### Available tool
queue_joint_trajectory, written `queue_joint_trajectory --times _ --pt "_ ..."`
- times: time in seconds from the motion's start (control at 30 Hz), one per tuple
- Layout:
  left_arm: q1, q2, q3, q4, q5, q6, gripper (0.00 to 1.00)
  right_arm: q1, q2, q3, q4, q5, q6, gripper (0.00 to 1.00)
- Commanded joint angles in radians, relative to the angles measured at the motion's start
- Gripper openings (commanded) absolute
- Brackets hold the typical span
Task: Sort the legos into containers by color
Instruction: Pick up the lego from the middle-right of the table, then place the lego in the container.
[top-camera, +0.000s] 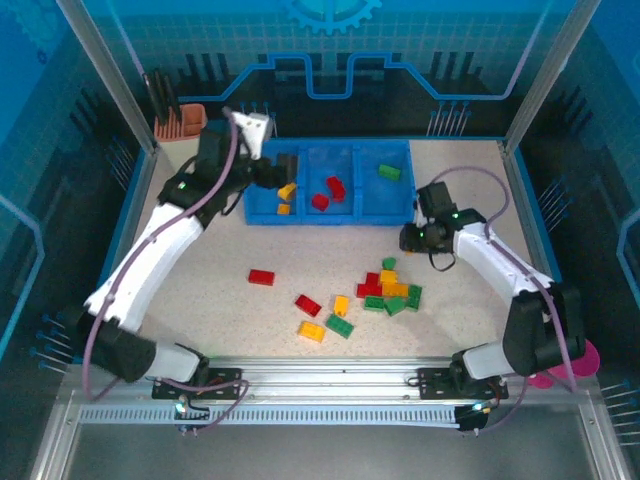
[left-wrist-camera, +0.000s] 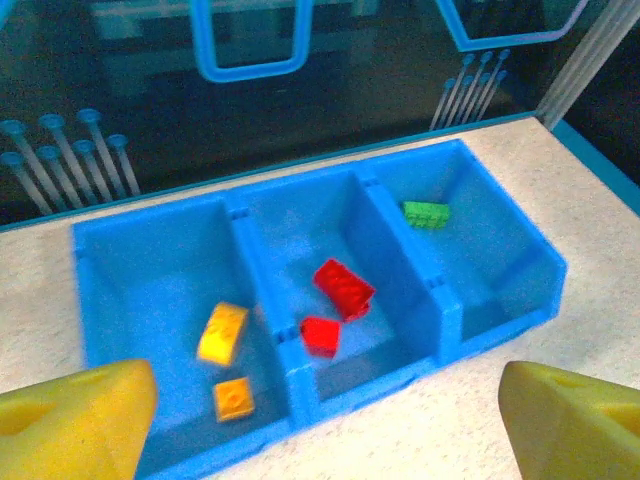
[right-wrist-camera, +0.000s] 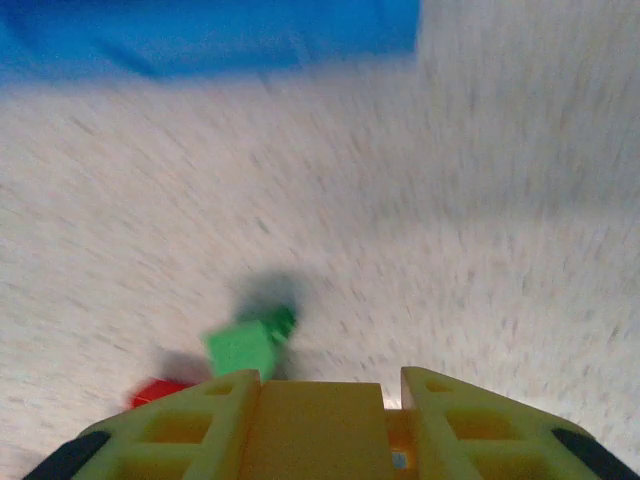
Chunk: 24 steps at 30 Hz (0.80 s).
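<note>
The blue tray (top-camera: 330, 213) has three containers side by side. Two yellow-orange legos (left-wrist-camera: 222, 332) lie in the left one, the upper one blurred. The middle one holds two red legos (left-wrist-camera: 343, 289), and the right one a green lego (left-wrist-camera: 426, 214). My left gripper (left-wrist-camera: 330, 430) hangs open over the tray's near left part, with nothing between its fingers. My right gripper (right-wrist-camera: 320, 385) is low over the table right of the tray's front, shut on a yellow-orange lego (right-wrist-camera: 315, 425). A green lego (right-wrist-camera: 243, 345) and a red one (right-wrist-camera: 155, 392) lie on its near side.
Several red, yellow and green legos (top-camera: 390, 290) are heaped below the right gripper, and others (top-camera: 308, 304) are scattered to the left. A beige-and-orange holder (top-camera: 180, 122) stands at the back left. A pink cup (top-camera: 585, 355) sits by the right arm's base.
</note>
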Motion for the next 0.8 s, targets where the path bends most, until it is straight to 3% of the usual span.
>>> queue_joint_trajectory --times 0.0,0.3,0.43,0.63,0.77 --pt "0.018 -0.155 -0.108 0.033 -0.036 0.049 0.9 0.044 0.008 0.157 -0.07 0.034 -0.08 0.35" --pt "0.066 -0.379 -0.226 -0.155 -0.055 0.058 0.92 0.241 0.387 0.732 -0.075 0.057 -0.26 0.34" --pt "0.074 -0.449 -0.266 -0.248 -0.085 0.027 0.92 0.298 0.585 0.98 -0.031 0.002 -0.331 0.33" --pt "0.078 -0.539 -0.347 -0.382 -0.103 -0.095 0.91 0.347 0.861 1.3 0.033 -0.081 -0.397 0.32" --pt "0.078 -0.563 -0.454 -0.427 -0.077 -0.202 0.87 0.368 0.988 1.419 0.097 -0.108 -0.428 0.33"
